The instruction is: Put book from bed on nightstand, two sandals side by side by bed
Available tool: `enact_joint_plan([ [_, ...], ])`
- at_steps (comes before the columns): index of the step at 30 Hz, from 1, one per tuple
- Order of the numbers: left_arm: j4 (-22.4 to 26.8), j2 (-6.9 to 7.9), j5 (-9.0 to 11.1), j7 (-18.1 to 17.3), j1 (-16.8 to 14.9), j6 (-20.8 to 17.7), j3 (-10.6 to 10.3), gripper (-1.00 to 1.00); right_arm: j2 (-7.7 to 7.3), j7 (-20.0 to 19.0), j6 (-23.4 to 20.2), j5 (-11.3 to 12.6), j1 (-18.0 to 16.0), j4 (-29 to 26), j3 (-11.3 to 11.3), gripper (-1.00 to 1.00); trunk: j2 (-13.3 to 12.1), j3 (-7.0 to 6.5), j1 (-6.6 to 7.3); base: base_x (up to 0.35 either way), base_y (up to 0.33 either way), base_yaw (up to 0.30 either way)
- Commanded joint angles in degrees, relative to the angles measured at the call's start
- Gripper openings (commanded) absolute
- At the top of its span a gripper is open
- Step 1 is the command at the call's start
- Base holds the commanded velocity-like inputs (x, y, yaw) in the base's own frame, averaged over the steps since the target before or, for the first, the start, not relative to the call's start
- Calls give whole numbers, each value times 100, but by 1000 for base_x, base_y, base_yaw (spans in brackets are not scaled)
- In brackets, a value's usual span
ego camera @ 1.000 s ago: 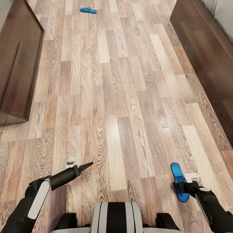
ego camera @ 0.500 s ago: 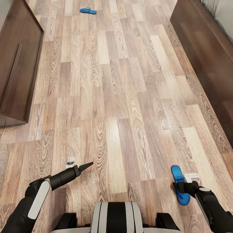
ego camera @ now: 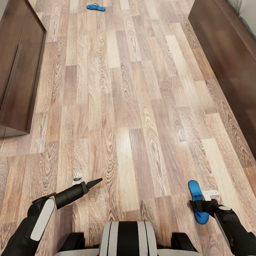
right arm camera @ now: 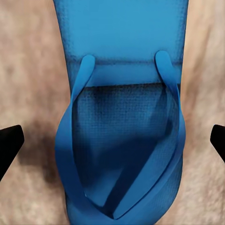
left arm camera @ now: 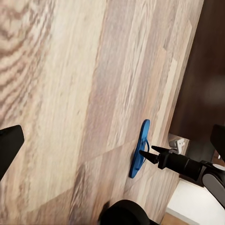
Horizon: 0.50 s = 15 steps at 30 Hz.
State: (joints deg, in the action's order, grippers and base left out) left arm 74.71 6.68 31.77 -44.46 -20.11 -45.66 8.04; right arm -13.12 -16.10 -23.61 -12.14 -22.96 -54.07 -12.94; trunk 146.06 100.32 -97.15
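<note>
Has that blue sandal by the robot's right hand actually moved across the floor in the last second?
No. The near sandal lies on the same floor planks beside the right gripper; only the camera's view shifted slightly.

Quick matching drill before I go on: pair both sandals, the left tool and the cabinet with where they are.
1. near sandal
2. far sandal
3. left tool
4. dark cabinet

A. far ahead on the floor
B. open, over bare planks
C. at the open right tool
D. along the robot's left side

Pairs: 1-C, 2-A, 3-B, 4-D
</note>
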Motion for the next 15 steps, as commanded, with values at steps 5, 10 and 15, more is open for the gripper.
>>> enact_joint_plan([
  [5, 0, 0, 13, -10, -2, -30, 4, 100, 3, -52, -21, -61, -1, -7, -16, 100, 4, 47, -4, 0, 0, 0],
  [10, 0, 0, 13, -10, -2, -30, -2, 100, 3, -53, -21, -61, -2, -3, -16, 100, 10, 158, -17, 0, 0, 0],
  [15, 0, 0, 13, -10, -2, -31, 3, 100, 3, -54, -21, -61, 0, 1, -16, 100, 10, 158, -17, 0, 0, 0],
])
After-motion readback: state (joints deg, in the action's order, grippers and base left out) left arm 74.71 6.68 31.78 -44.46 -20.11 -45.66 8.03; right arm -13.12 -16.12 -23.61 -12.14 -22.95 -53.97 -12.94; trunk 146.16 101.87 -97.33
